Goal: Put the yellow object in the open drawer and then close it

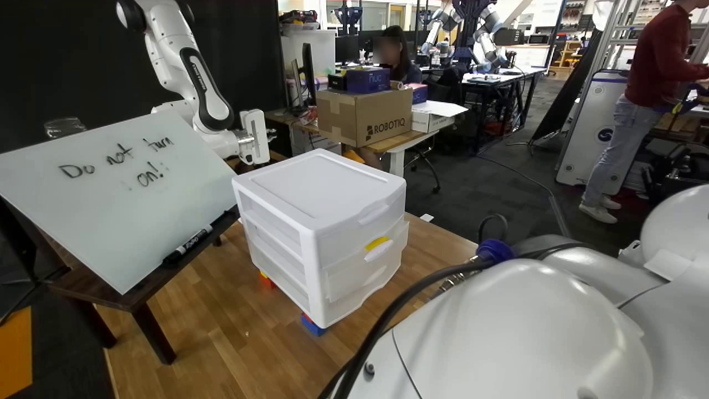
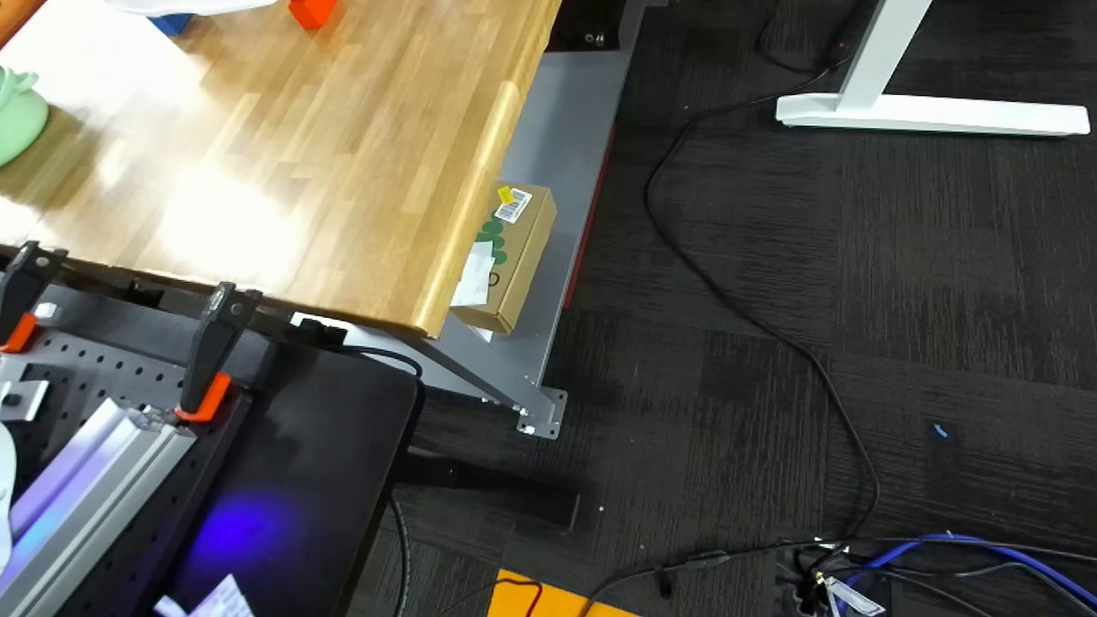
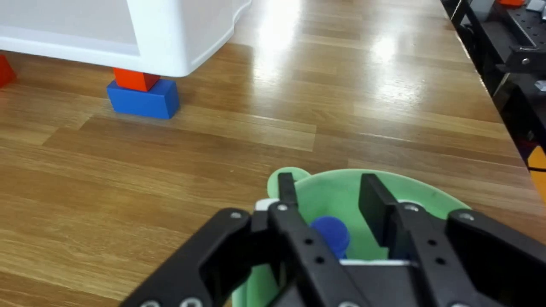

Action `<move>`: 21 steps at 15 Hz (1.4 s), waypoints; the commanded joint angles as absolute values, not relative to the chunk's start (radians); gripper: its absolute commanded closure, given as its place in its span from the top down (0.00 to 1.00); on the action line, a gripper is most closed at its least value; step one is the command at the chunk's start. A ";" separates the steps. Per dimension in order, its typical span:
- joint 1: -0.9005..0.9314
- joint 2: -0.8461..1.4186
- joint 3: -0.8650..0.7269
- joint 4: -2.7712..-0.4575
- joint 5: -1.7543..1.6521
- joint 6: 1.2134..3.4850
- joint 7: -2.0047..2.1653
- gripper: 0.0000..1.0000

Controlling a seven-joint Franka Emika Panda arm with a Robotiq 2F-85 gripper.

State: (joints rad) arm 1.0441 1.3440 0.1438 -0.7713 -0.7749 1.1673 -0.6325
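In an exterior view the white translucent drawer unit [image 1: 327, 188] stands raised on small blocks. Its open drawer [image 1: 346, 280], below the top one, sticks out only slightly past the front. The yellow object [image 1: 376, 243] shows as a small patch in the cutout just above that drawer's handle, the rest hidden by the drawer front. In the wrist view my gripper [image 3: 327, 181] is over a green bowl [image 3: 409, 181], its fingers apart and nothing held. A round blue object [image 3: 332, 235] lies in the bowl, partly behind the left finger. Neither exterior view shows the gripper.
Red and blue blocks [image 3: 143, 98] support the unit's corner on the wooden table [image 3: 149, 170]. A whiteboard [image 1: 111, 188] leans on a dark stool beside the unit. A white arm [image 1: 194, 83] stands behind it. Clamps [image 2: 214, 343] grip the table edge.
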 commanded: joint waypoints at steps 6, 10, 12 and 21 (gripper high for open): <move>1.065 1.353 0.105 -0.718 -0.759 1.152 -0.639 1.00; 1.108 1.346 0.077 -0.690 -0.772 1.135 -0.613 1.00; 1.143 1.341 0.061 -0.666 -0.772 1.112 -0.585 1.00; 1.232 1.317 0.053 -0.628 -0.753 1.058 -0.406 1.00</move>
State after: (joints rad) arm 1.2194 1.3002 0.0840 -0.6571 -0.7739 1.0617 -0.3902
